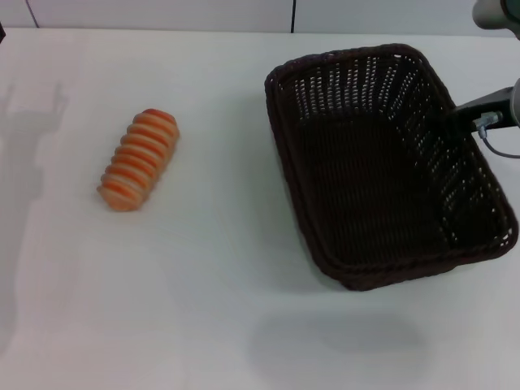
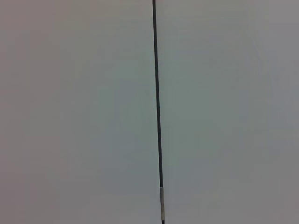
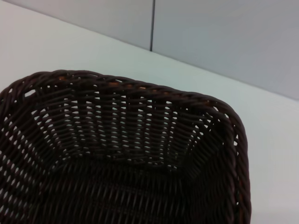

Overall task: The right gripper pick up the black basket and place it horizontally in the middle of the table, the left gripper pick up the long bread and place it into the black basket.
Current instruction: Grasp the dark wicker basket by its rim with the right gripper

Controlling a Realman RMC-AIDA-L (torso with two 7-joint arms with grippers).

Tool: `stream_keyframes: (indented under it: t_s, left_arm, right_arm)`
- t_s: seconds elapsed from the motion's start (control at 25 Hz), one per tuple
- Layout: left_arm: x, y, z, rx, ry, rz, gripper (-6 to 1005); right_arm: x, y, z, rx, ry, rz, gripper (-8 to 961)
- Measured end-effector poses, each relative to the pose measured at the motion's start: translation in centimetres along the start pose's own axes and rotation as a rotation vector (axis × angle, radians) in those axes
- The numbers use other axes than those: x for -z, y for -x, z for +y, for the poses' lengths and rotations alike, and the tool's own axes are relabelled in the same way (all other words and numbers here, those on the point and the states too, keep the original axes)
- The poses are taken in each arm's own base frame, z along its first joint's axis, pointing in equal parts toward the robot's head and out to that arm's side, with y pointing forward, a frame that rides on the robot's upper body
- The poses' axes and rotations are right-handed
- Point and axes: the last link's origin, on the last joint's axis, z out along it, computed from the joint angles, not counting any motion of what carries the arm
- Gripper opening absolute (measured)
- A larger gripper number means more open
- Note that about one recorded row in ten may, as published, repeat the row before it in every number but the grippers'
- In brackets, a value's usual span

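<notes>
The black basket point(image 1: 357, 85) is at the right of the head view, empty, its long side running away from me. A soft shadow lies on the table point(image 1: 219, 268) in front of it, apart from its base, but it rests on the tabletop. My right gripper point(image 1: 461, 114) reaches in from the right edge and is closing on the basket's right rim. The right wrist view looks into the basket's woven wall point(image 3: 121, 121). The long bread point(image 1: 139, 159) lies on the table at the left, slanted. My left gripper is out of view.
A grey wall with a dark vertical seam point(image 2: 156, 102) fills the left wrist view and shows behind the table's far edge point(image 1: 162, 31). An arm's shadow falls on the table at the far left point(image 1: 28, 138).
</notes>
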Motion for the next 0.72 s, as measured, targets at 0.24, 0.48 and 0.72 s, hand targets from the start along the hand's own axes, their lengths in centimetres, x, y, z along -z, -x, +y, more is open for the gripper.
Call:
stream_keyframes:
  t_s: [0.24, 0.48, 0.72]
  left_arm:
    - [0.0, 0.0, 0.0, 0.0, 0.0, 0.001, 781]
    - [-0.1, -0.1, 0.0, 0.0, 0.0, 0.002, 781]
    - [-0.1, -0.1, 0.0, 0.0, 0.0, 0.001, 780]
  right_arm:
    - [0.1, 0.2, -0.2, 0.086, -0.019, -0.026, 244]
    - [1.6, 1.6, -1.0, 0.254, -0.071, -0.144, 233]
    - [3.3, 3.0, -1.5, 0.328, -0.002, -0.332, 230]
